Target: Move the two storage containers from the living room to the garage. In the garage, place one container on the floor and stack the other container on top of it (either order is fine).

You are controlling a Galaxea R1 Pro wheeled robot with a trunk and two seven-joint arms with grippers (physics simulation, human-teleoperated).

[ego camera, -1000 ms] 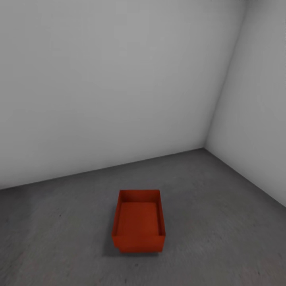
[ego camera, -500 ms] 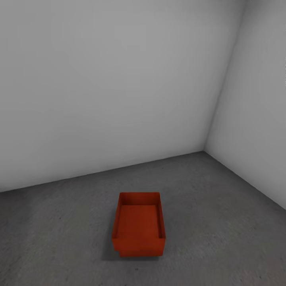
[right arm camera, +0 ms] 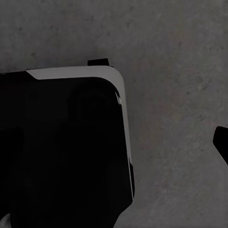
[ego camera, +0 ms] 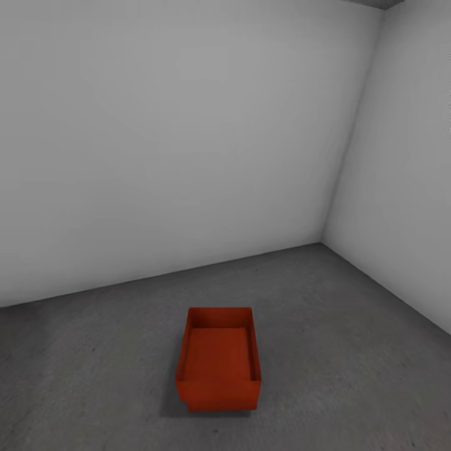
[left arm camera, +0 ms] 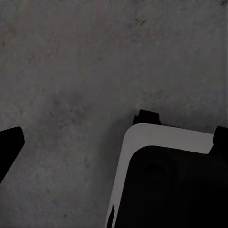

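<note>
A: Looking at the head view, two storage containers, orange-red, rectangular, open top, sit stacked on the floor at near centre. Plastic-looking; wall ribbing too fine to make out.

B: Count?

A: Two containers in view, one stacked on the other. The top one stands upright, its long side running near to far, its interior bare and flat. A small step or lip shows at its near left bottom corner.

B: Floor texture?

A: Rough mottled dark grey concrete. Two plain white walls meet at a corner on the far right. A thin dark strip shows at the top right edge, cut off; can't tell what it is.

B: Grippers?

A: In the left wrist view a black finger tip pokes in from one edge over the concrete. Whether the left gripper is parted or clenched, can't tell; it holds nothing that I can see. In the right wrist view a sliver of black finger shows at the edge, same story: state unreadable.

B: And that big dark block?

A: The robot base, black with a pale rounded rim, seen below the left wrist; it shows again in the right wrist view. Both are cut off by the frame. Small black tabs stick out at its edge, too dark to identify.
</note>
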